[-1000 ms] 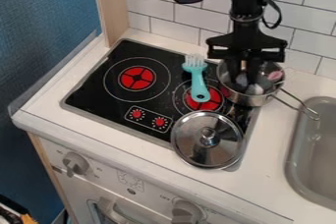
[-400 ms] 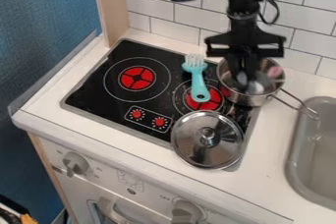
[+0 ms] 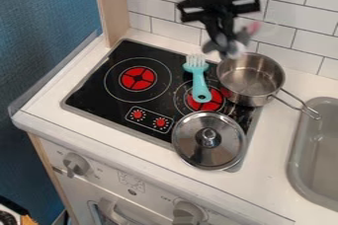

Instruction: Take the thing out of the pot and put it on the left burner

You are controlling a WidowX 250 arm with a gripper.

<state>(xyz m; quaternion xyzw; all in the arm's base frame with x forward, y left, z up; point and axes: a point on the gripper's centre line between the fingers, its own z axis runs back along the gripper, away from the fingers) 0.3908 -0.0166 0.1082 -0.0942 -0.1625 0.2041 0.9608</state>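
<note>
1. From where I stand, the left burner (image 3: 138, 78) is the spot to aim for; I'd centre the toy over its red middle, lower gently, and let go only once it touches.
2. Next comes the teal brush (image 3: 198, 78), bristles pointing far. The carry should go high over it, since a low pass could snag it.
3. The black gripper (image 3: 222, 35) has its 2 fingers pinching the toy (image 3: 226, 46), out of the pot, in the air just beyond the pot's far left rim. I'd keep that pinch firm and the travel smooth.
4. The toy looks soft, grey at left, whitish lower down, pink at right; its shape is too blurred to name.
5. Rightmost sits the steel pot (image 3: 249, 78).
</note>
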